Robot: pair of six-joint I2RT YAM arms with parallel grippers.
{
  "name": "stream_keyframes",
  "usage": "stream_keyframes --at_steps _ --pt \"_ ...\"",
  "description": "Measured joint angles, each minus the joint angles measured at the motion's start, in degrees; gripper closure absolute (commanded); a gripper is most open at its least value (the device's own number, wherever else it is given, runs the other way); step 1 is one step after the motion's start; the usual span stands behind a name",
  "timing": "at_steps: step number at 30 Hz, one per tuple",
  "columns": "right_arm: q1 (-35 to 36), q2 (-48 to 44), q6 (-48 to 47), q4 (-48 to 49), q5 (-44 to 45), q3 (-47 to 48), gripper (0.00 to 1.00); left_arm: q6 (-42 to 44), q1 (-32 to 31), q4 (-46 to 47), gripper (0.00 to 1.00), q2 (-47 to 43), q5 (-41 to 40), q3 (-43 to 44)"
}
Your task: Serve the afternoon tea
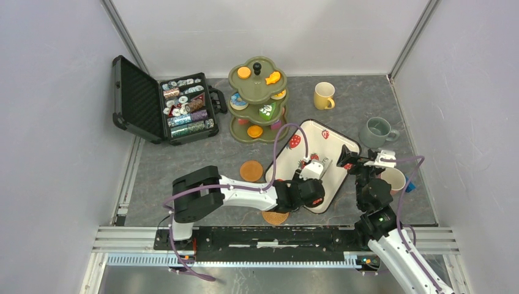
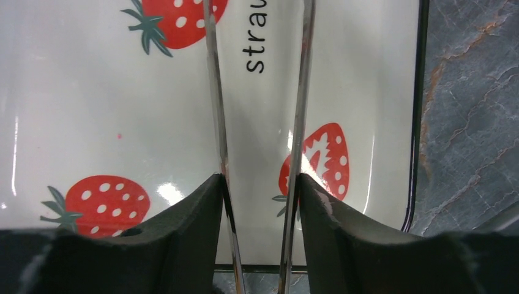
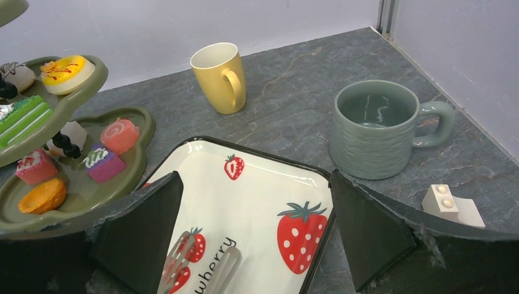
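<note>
The olive-green three-tier stand (image 1: 252,90) is set at the back of the grey marbled desk (image 1: 208,159), and two orange toy cakes (image 1: 243,72) are counted on its top tier. Three mugs are seen to its right: one yellow mug (image 1: 323,95), one grey-green mug (image 1: 375,131) and one pale pink mug (image 1: 395,179). Two round brown coasters (image 1: 251,171) are visible beside the white strawberry-printed tray (image 1: 312,138). Over the tray, one pair of metal tongs (image 2: 214,92) is pinched by the left pincer (image 2: 258,180). The right pincer (image 3: 256,174) is spread wide and nothing is held in it. One open black chip case (image 1: 183,107) is placed at the left.

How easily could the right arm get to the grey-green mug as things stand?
Probably easily. The right gripper is open over the tray, and the grey-green mug stands upright ahead to its right with bare table between. A white block lies nearby, but off that path.
</note>
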Motion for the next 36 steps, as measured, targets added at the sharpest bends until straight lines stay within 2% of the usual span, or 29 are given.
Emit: stream_keyframes --at_steps 4,8,9,10,16,23,29,32,36 --pt "0.00 1.44 0.00 0.26 -0.04 0.00 0.02 0.02 0.15 -0.46 0.29 0.76 1.66 0.98" --pt "0.00 3.63 -0.07 0.35 -0.07 0.02 0.02 0.07 0.37 -0.90 0.21 0.48 2.45 1.01" --pt "0.00 4.09 -0.11 0.07 -0.07 0.17 0.02 0.09 0.52 -1.11 0.09 0.17 2.97 1.01" --pt "0.00 4.61 -0.13 -0.57 -0.07 0.66 0.02 0.11 0.79 -1.33 0.05 -0.48 3.85 1.01" --pt "0.00 8.55 -1.16 -4.57 -1.16 6.25 0.02 0.26 3.48 -1.57 0.00 -6.43 9.29 1.01" --pt "0.00 17.25 -2.25 -14.38 -1.77 14.12 0.02 3.04 11.30 -5.07 0.00 -15.34 19.39 1.90" --pt "0.00 26.01 -3.32 -19.58 -1.75 22.95 0.02 7.43 15.65 -11.74 0.00 -23.02 25.77 8.61" --pt "0.00 30.88 -3.69 -20.92 -2.60 26.27 0.02 10.64 15.98 -14.58 0.00 -27.89 27.96 11.34" --pt "0.00 37.59 -4.70 -22.10 -6.62 28.96 0.02 15.43 16.65 -17.40 0.00 -34.36 26.95 12.35"
